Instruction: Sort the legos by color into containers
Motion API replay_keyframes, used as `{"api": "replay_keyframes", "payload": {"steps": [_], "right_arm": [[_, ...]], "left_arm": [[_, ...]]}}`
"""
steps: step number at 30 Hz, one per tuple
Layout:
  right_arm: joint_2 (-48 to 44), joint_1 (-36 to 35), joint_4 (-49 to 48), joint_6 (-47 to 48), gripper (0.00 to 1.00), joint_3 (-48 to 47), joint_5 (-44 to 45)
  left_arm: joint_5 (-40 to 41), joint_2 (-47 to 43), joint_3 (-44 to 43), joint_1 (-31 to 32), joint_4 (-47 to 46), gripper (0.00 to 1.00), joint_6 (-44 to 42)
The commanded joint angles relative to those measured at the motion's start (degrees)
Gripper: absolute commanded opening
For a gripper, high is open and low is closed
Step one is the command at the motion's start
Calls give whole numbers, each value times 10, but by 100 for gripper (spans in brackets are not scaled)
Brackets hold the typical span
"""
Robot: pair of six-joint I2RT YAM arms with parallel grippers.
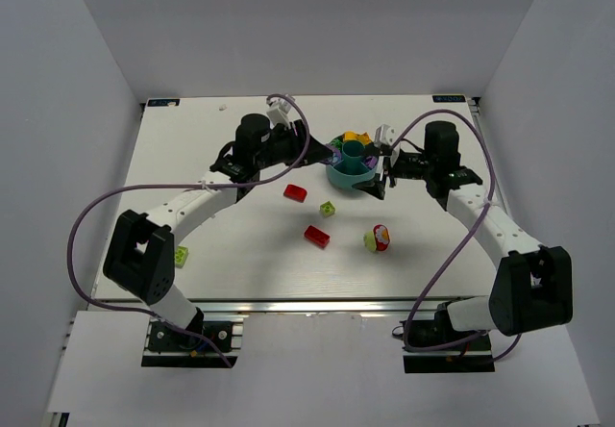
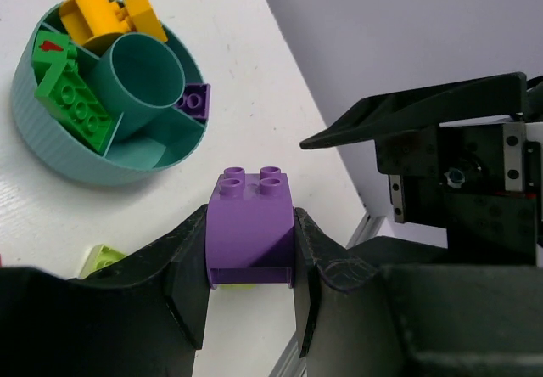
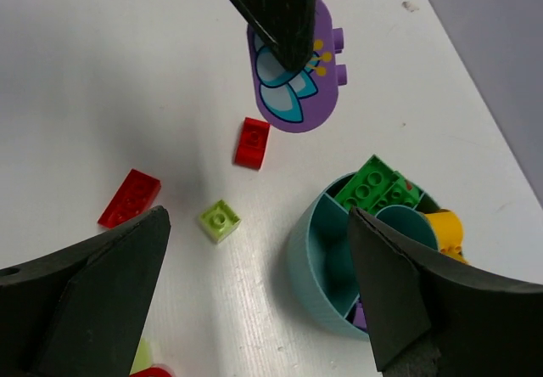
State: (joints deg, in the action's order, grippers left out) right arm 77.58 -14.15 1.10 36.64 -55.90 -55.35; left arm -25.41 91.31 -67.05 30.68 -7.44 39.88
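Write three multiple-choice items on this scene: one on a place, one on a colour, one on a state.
1. Where do the green bricks lie?
A. in a wedge of the teal bowl
B. loose outside the bowl
C. held by the right jaws

2. What colour is the brick between the left jaws?
A. red
B. purple
C. lime

3. How do the right jaws stand?
A. shut on a red brick
B. shut on the bowl's rim
C. wide open, gripping nothing

Answers:
1 A: the left wrist view shows them inside one wedge compartment.
2 B: the left jaws clamp a studded brick that is plainly purple.
3 C: the right wrist view shows the jaws far apart with nothing held.
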Motion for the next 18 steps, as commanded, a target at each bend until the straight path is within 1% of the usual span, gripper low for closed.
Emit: {"api": "replay_keyframes", "payload": {"steps": [1, 3, 4, 6, 10, 14, 18], "right_arm": [[-1, -3, -73, -31, 89, -15, 14], [0, -6, -86, -52, 89, -21, 18], [-2, -10, -98, -69, 89, -18, 36], [-9, -20, -143, -79, 89, 3, 49], [-11, -39, -181, -105, 89, 8, 80], [-9, -49, -197, -124, 89, -1, 73], [-15, -58, -207, -124, 89, -2, 61]], "left_arm": [[-38, -14, -11, -2, -48, 0, 34], [-47, -10, -6, -6, -55, 0, 46], [-57, -8, -5, -8, -58, 0, 56], [-63, -1, -5, -10, -69, 0, 77], [-72, 0, 2, -11, -93, 0, 91], [-83, 1, 8, -11, -104, 0, 96], [-94, 0, 21, -13, -143, 0, 124]]}}
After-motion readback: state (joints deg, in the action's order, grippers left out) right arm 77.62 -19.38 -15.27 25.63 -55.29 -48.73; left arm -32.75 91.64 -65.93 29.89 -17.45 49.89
